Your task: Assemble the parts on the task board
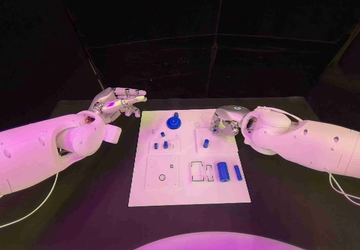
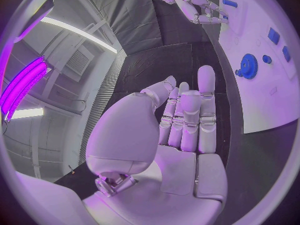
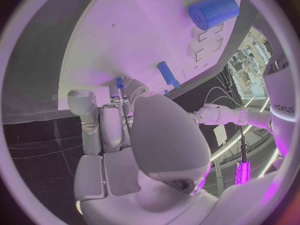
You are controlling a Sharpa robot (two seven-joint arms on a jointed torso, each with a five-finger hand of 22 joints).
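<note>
The white task board [image 1: 188, 190] lies in the middle of the black table. My right hand [image 1: 225, 119] hovers over its far right part and pinches a small blue peg [image 1: 215, 129] between its fingertips; the right wrist view shows that peg [image 3: 119, 83] at the fingertips, just above the board [image 3: 125, 30]. My left hand [image 1: 116, 104] is raised beside the board's far left corner, fingers stretched out, holding nothing. On the board are a blue gear [image 1: 174, 123], a thick blue cylinder [image 1: 222, 169], a thinner one [image 1: 238, 172] and a short peg [image 1: 205, 142].
Three small blue pieces [image 1: 161, 144] stand in the board's left middle. The near part holds a square plate [image 1: 163, 172] and rectangular cutouts [image 1: 197, 171]. The left wrist view shows my left hand [image 2: 187, 120], the gear [image 2: 248, 66] and my right hand [image 2: 194, 5] beyond.
</note>
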